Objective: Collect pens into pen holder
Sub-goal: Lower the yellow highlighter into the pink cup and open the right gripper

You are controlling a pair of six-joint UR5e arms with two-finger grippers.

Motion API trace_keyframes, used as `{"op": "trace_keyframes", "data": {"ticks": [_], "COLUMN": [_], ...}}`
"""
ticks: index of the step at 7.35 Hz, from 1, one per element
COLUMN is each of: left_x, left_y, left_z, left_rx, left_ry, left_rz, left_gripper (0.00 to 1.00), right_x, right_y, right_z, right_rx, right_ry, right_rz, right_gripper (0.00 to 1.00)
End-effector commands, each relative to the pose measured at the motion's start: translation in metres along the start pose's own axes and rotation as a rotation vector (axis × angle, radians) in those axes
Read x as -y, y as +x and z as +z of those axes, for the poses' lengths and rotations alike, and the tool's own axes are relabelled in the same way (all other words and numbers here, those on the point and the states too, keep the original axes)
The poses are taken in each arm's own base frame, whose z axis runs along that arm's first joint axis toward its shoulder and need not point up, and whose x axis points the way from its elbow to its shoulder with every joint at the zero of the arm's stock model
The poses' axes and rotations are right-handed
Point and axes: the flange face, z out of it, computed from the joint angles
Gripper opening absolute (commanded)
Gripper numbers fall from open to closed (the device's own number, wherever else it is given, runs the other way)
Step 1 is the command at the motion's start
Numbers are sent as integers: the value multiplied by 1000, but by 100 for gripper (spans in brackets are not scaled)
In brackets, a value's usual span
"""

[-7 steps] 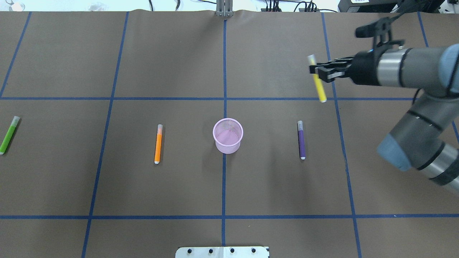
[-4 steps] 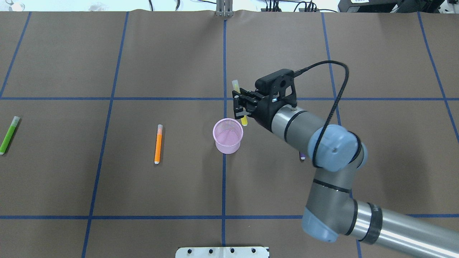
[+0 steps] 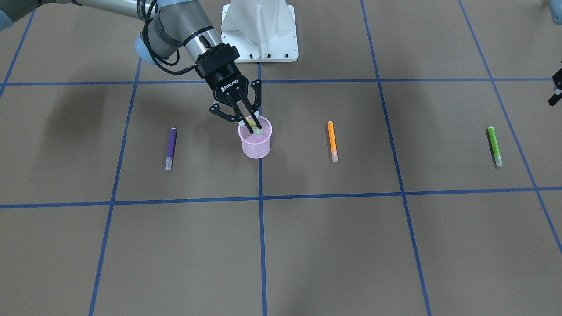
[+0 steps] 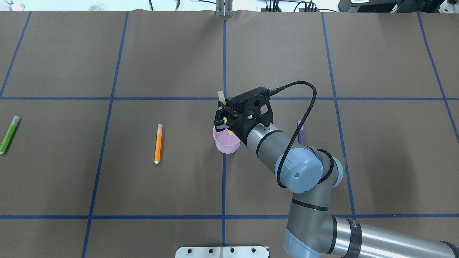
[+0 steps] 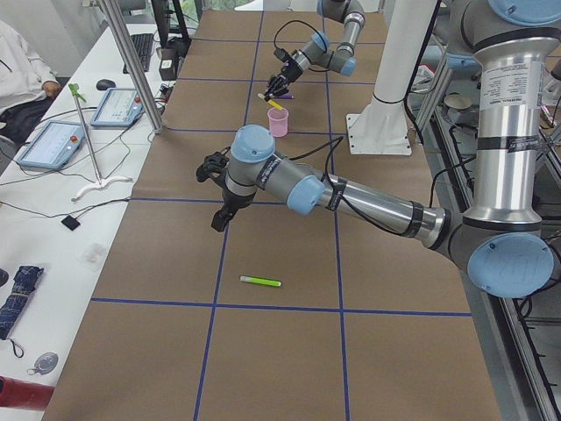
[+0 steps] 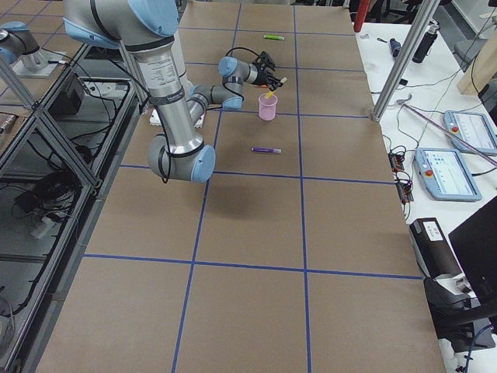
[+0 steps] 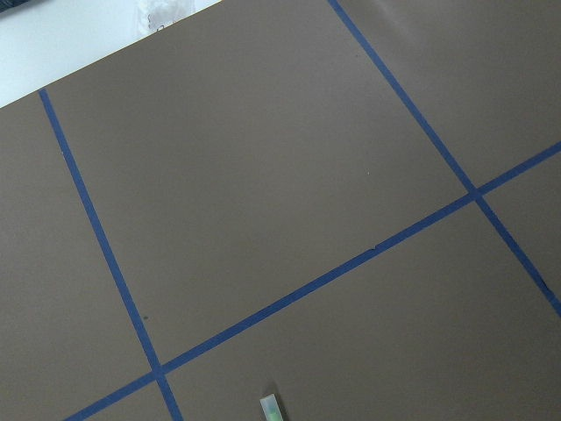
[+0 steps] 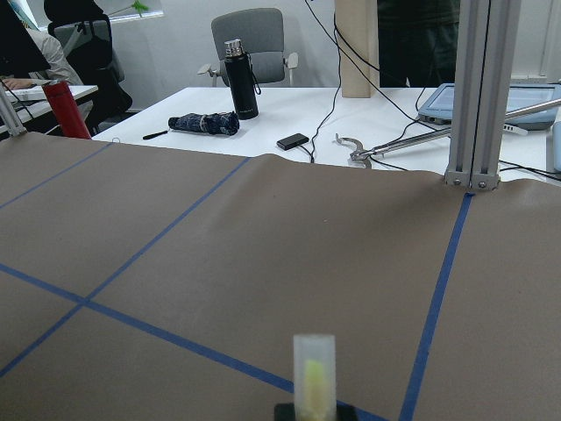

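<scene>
Gripping yellow pen (image 4: pixel 221 97), right pincer (image 3: pixel 250 123) at pen holder (image 3: pixel 257 149) rim; purple pen (image 3: pixel 171 147), orange pen (image 3: pixel 332 139) well apart.

The table (image 3: pixel 395 245) wore matt brown paper, slightly rippled along the desk's far edge, crossed by strips of smooth blue tape (image 3: pixel 261 228). The pen holder (image 3: pixel 255 148) was pink wire mesh under a solid rim, partly see-through. The yellow pen (image 4: pixel 221 96), orange pen (image 3: pixel 332 139), purple pen (image 3: pixel 171 141) and green pen (image 3: pixel 494 142) looked like smooth plastic, with frosted, translucent caps. The right gripper (image 3: pixel 251 126) was matt black. Its arm (image 4: pixel 267 143) showed satin grey metal tubes and dull blue-grey caps
</scene>
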Motion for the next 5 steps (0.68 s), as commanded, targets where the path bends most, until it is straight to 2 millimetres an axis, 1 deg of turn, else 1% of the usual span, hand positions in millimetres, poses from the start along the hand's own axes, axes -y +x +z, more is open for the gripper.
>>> {"op": "trace_keyframes", "data": {"ticks": [1,2,4,5], "left_x": [1,1,1,0], "left_y": [1,0,0,0], "left_z": [-1,-1,-1,0], "left_rx": [0,2,2,2], "left_ry": [2,2,2,1], "left_rz": [2,2,2,-1], "left_gripper": [100,100,100,100], "right_x": [-11,-13,-4,7], "right_y": [-10,-12,-17,-14], "right_z": [6,4,-2,-5], "right_rx": [-34,-33,-14,-36], "right_ry": [26,29,38,31], "right_rz": [4,24,45,34], "right_gripper": [88,98,99,98]}}
